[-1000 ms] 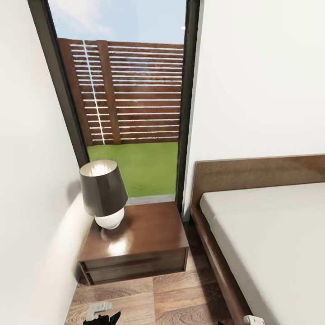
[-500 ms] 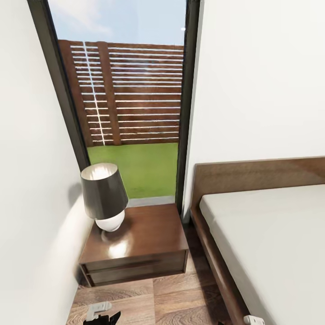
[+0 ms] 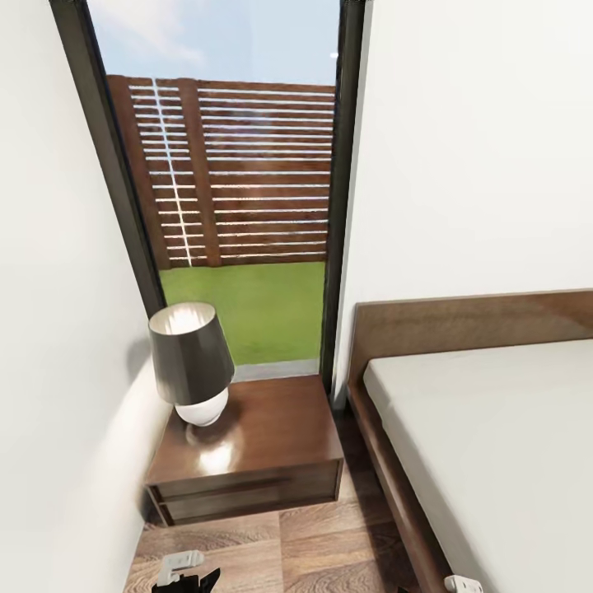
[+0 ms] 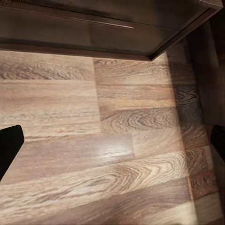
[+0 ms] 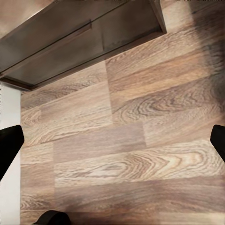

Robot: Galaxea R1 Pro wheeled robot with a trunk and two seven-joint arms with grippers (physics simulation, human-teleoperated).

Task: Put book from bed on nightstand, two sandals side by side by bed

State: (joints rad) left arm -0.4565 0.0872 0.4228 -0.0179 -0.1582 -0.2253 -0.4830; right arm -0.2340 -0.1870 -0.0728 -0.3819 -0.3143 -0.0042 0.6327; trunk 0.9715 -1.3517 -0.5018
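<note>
Nightstand (image 3: 247,449) stands in the corner at about 11 o'clock from the left gripper (image 4: 112,140), whose fingers are spread wide over bare wood floor (image 4: 117,164). A lamp (image 3: 191,362) sits on it; the bed (image 3: 494,428) lies at 2 o'clock. Right gripper (image 5: 112,140) is likewise spread, its view showing the drawer front (image 5: 79,37).

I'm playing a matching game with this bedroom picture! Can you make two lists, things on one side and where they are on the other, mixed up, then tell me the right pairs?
Things:
1. lamp
2. nightstand
3. bed
4. fence

Places:
A. outside, behind the green grass
B. on the wood floor, between the side wall and the bed
C. on top of the nightstand, at its wall side
D. along the right of the head view, headboard against the white wall

Right pairs: 1-C, 2-B, 3-D, 4-A
</note>
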